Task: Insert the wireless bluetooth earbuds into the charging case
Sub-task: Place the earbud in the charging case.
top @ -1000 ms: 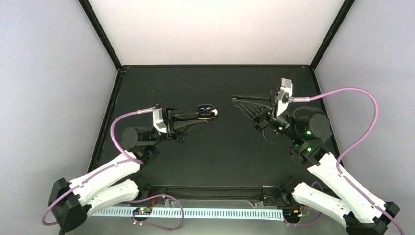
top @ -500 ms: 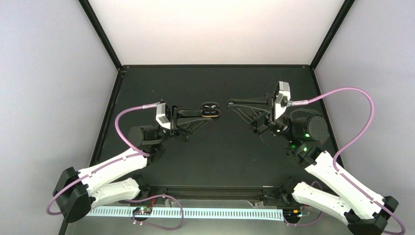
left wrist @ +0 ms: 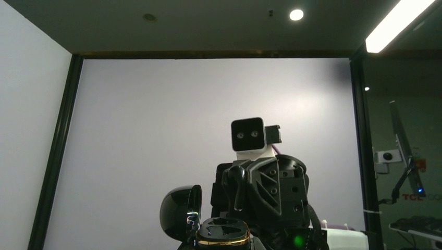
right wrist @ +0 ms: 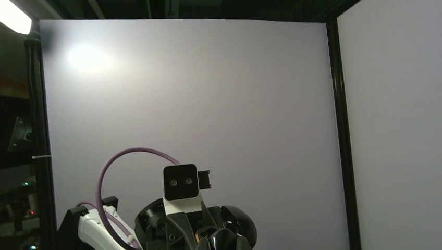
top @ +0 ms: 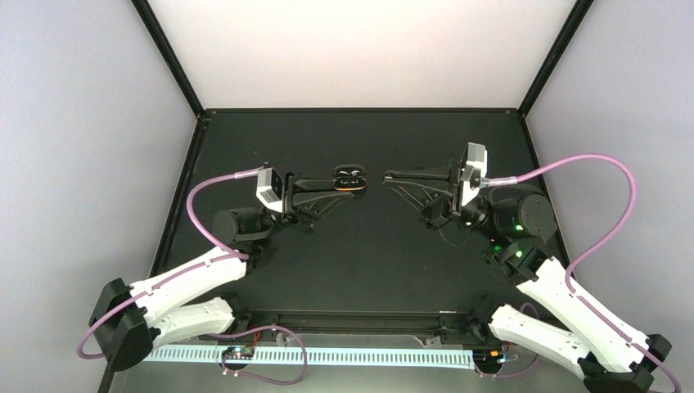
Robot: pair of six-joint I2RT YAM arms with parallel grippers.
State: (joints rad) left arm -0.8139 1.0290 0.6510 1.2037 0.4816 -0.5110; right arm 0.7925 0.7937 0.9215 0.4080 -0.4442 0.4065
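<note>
The charging case (top: 348, 175) looks glossy black with a gold rim. It is open, and my left gripper (top: 347, 183) is shut on it and holds it above the table. In the left wrist view its base (left wrist: 225, 232) sits at the bottom edge, with the lid (left wrist: 178, 211) standing up on the left. My right gripper (top: 386, 175) faces the case, a short gap to its right, with its fingers together. It is shut on a small dark glossy piece, seemingly an earbud (left wrist: 237, 182), which also shows in the right wrist view (right wrist: 219, 239). The second earbud is not visible.
Black table (top: 360, 254) with black frame posts at the back corners and pale walls around. Purple cables loop from both wrists (top: 601, 196). The left wrist's camera (right wrist: 180, 182) faces the right wrist camera.
My left gripper has carried the case a little farther back. My right gripper has stayed in about the same place; its tip is level with the case and points at it.
</note>
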